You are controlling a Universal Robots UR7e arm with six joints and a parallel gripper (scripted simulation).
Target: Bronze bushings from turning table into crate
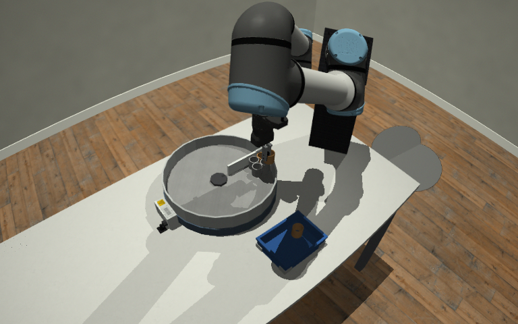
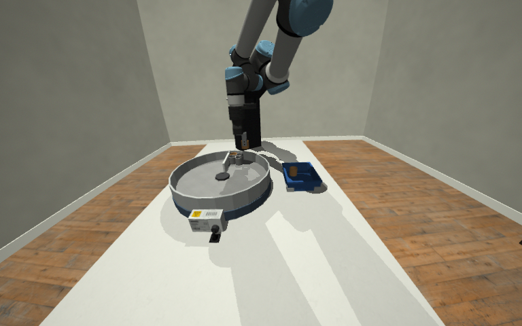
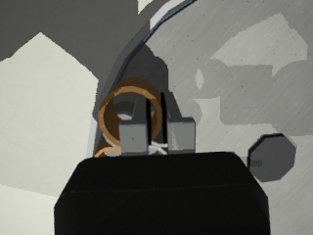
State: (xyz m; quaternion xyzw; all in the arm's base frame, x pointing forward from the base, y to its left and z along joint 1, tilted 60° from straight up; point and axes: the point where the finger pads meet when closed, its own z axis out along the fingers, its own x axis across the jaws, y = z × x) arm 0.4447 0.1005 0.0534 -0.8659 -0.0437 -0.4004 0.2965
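Bright light rakes over the white table (image 1: 114,236) (image 2: 153,269), throwing hard-edged shadows toward its near end. Small distant parts look jagged.

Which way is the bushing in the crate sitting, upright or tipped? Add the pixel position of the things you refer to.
Upright: the bronze bushing (image 1: 297,230) (image 2: 293,171) shows vertical sides and its open end upward.

Plain grey-green walls (image 1: 114,49) (image 2: 262,96) are enclosing the room and meeting in upright corners. A pale baseboard (image 1: 88,116) (image 2: 269,140) is running along their foot. Brown wooden planks with darker streaks are covering the floor (image 1: 458,229) (image 2: 442,238). A long, off-white worktop (image 1: 95,236) (image 2: 184,284) is stretching across the room, and a dark leg (image 1: 376,242) is standing under one edge. Light is falling across the worktop in bright patches, and hard-edged grey shadows are lying between them.
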